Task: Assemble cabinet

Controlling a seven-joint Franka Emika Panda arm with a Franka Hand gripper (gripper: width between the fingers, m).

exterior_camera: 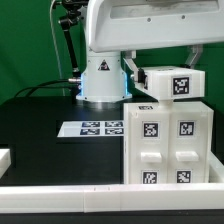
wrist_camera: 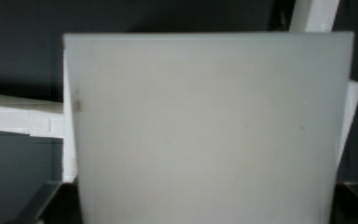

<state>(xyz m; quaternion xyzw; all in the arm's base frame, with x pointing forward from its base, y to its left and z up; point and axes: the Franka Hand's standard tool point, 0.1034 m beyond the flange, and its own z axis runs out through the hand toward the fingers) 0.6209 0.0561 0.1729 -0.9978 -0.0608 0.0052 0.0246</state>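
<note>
The cabinet [exterior_camera: 168, 145] is a large white box with tagged front panels, standing at the exterior view's right. A smaller white tagged piece [exterior_camera: 172, 84] is held at the top of it. My gripper's fingers are on both sides of that piece, under the white arm. In the wrist view the white piece [wrist_camera: 202, 120] fills the space between my dark fingertips [wrist_camera: 44, 203], and my gripper [wrist_camera: 202, 216] looks shut on it. The contact with the cabinet top is hidden.
The marker board [exterior_camera: 100, 128] lies on the black table in front of the robot base [exterior_camera: 100, 80]. A long white border rail [exterior_camera: 60, 190] runs along the near edge and also shows in the wrist view [wrist_camera: 16, 118]. A small white block [exterior_camera: 4, 158] sits at the left.
</note>
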